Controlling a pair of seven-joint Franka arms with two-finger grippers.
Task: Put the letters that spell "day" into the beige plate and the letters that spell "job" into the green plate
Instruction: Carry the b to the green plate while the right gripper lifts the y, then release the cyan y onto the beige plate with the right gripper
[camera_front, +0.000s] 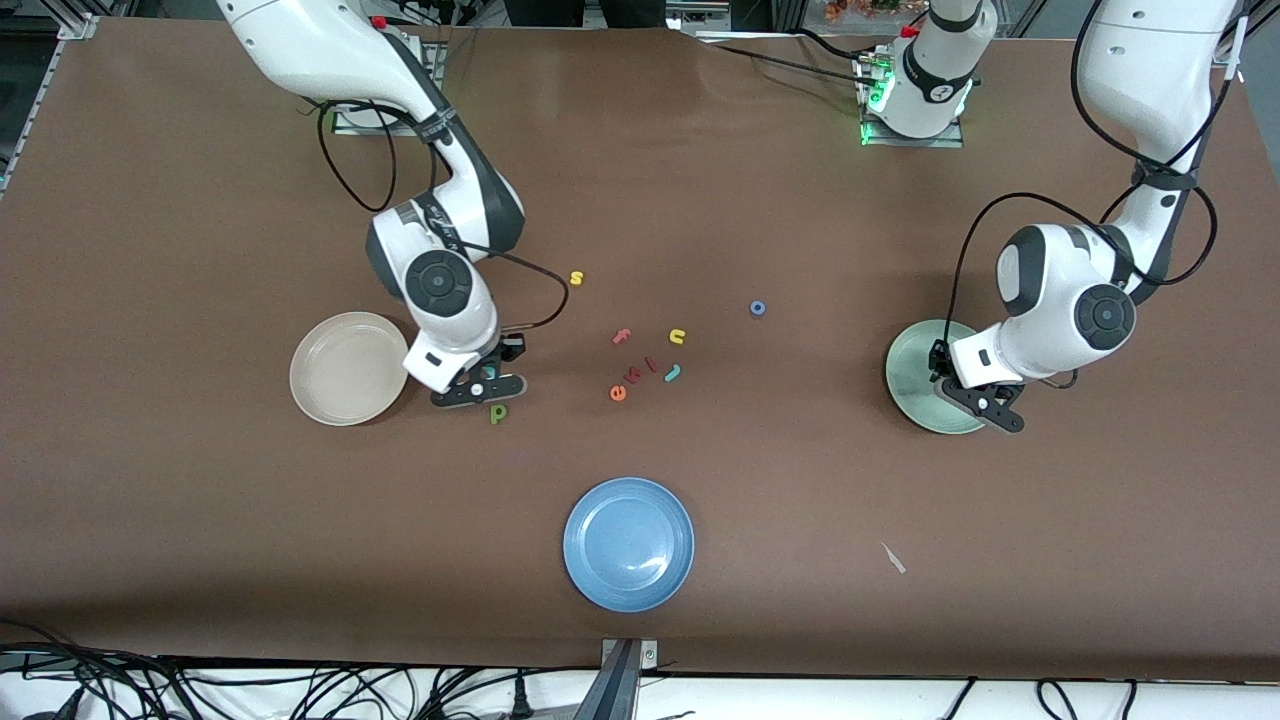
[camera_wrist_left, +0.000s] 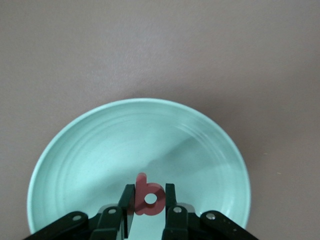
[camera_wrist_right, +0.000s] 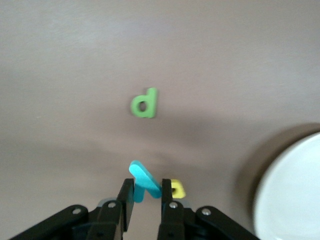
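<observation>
The right gripper (camera_front: 480, 388) hung low beside the beige plate (camera_front: 340, 375), just above the green "d" (camera_front: 498, 412). The left gripper (camera_front: 985, 400) hovered over the green plate (camera_front: 912, 375). A blue "o" (camera_front: 758, 308) lay on the tabletop (camera_front: 200, 520).

Front cam: high, faces robot bases, covers whole tabletop (camera_front: 200, 520). Wrist cams look down close past own fingers. L wrist + front share green plate (camera_wrist_left: 65, 165) (camera_front: 905, 375); R wrist + front share green "d" (camera_wrist_right: 144, 103) (camera_front: 498, 412).
</observation>
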